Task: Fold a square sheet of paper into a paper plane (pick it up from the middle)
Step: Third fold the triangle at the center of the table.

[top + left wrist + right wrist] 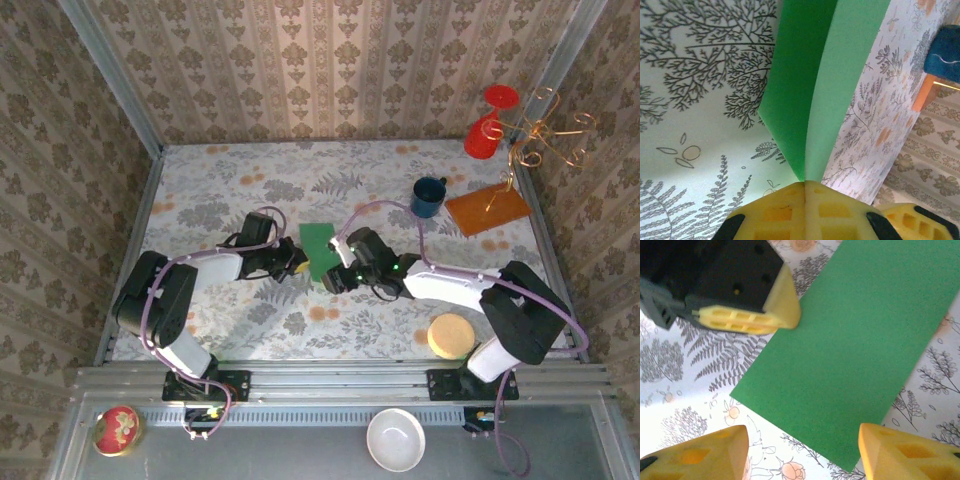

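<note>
1. The thin bright green sheet of paper (318, 248) lies near the middle of the floral-patterned table (220, 190), between the two arms. From above it shows as a rectangle longer than it is wide.
2. The left pincer (297, 263) sits at the sheet's left edge. In the left wrist view its yellow fingers (785, 210) are pressed together with the paper clamped between them. Two green layers spread away from the grip in a narrow V.
3. The right pincer (334, 277) is at the sheet's near right corner. In the right wrist view its two yellow fingers (715, 452) stand well apart, and the paper's near corner lies between them. Whether either finger touches the paper cannot be told.
4. That same view shows one yellow finger of the left pincer resting at the sheet's far edge.
5. To the far right stand a dark blue mug (430, 196) and, just beside it, an orange-brown rectangular board (487, 211).
6. A red stemmed cup (488, 128) hangs on a copper wire rack (545, 140) in the far right corner.
7. A round tan disc (451, 336) lies near the right arm's base.
8. A white bowl (397, 440) and a red round tin (117, 430) sit on the grey ledge in front of the table.
</note>
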Motion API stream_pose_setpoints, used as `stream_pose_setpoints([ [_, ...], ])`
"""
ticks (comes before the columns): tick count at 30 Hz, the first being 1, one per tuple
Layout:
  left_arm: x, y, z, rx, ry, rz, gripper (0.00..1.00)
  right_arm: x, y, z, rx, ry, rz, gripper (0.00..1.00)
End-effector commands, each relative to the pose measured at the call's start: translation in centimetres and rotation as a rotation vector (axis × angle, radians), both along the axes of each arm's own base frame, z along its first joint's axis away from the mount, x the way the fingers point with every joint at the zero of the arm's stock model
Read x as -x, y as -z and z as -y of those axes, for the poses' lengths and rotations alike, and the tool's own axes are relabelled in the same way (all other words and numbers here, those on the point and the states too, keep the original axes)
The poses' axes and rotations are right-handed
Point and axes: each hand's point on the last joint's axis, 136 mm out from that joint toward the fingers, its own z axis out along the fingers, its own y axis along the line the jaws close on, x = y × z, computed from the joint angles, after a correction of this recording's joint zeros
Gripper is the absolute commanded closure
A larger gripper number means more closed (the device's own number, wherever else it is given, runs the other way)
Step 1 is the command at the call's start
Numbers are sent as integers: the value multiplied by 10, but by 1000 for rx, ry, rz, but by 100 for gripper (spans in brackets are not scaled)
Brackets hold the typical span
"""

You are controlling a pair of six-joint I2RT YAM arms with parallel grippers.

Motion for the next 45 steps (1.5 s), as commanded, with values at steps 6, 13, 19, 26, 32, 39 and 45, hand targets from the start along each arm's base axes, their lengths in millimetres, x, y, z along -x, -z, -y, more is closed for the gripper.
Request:
stream_pose_setpoints([
  [6,-2,-16,3,38,-20,-20,100,12,-4,-29,-10,-248,229,31],
  [13,0,-17,2,36,-18,-19,100,6,10,-37,41,-285,314,34],
  [19,0,-16,2,35,-20,-23,100,0,25,-34,175,-290,392,44],
  [26,0,-15,1,29,-23,-26,100,-13,11,-30,196,-235,448,54],
  [32,0,-15,1,30,-23,-23,100,-9,10,-33,183,-258,449,60],
  [39,1,-12,0,23,-26,-30,100,-8,0,-38,132,-254,454,63],
  [45,1,-10,-1,17,-25,-32,100,-8,-3,-39,117,-246,454,62],
])
